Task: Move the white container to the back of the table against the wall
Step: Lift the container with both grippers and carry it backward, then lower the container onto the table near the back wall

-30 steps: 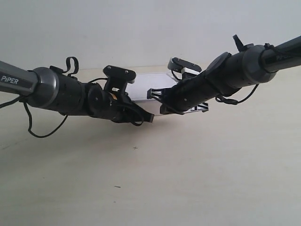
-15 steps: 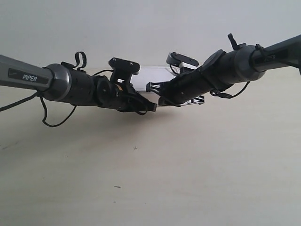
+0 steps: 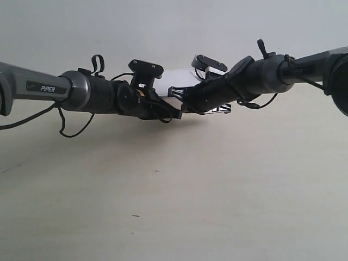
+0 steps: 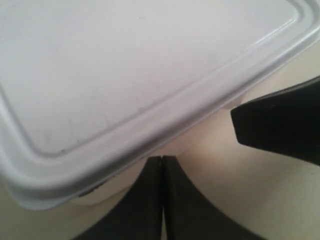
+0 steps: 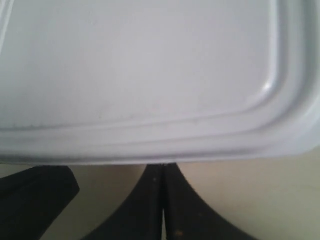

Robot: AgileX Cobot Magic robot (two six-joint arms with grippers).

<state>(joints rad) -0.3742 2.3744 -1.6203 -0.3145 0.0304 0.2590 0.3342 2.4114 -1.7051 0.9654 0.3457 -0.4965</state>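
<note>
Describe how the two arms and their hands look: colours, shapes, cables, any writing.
The arm at the exterior view's left is a grey tube with white PiPER lettering, then rounded black wrist segments. The arm at the exterior view's right is dark grey and black. Thin black cables loop off both. The left hand and the right hand have matte black tapering fingers.
</note>
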